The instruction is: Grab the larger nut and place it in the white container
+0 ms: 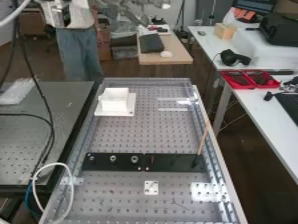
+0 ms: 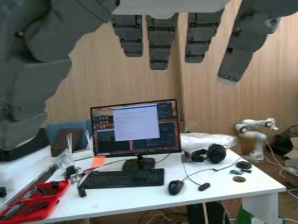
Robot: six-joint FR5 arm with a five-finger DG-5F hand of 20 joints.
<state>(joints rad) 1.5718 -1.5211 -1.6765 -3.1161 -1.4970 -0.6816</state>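
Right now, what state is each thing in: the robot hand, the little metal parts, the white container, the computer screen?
Hand: open, fingers straight.
Smaller nut: standing on the black bar.
Larger nut: on the bar, not in the container.
Bearing: on the bar.
White container: on the bench; contents, cannot tell.
Computer screen: lit.

So, headcount: on the flat black bar (image 1: 102, 162) I get two nuts, one smaller nut (image 1: 92, 158) and one larger nut (image 1: 113, 158), plus one bearing (image 1: 134, 159). There's one white container (image 1: 114, 104) and two red trays, side by side. Wrist view's desk has one monitor (image 2: 136, 128), one black keyboard (image 2: 123, 178), one black mouse (image 2: 175, 187) and one pair of headphones (image 2: 215, 154), lol.
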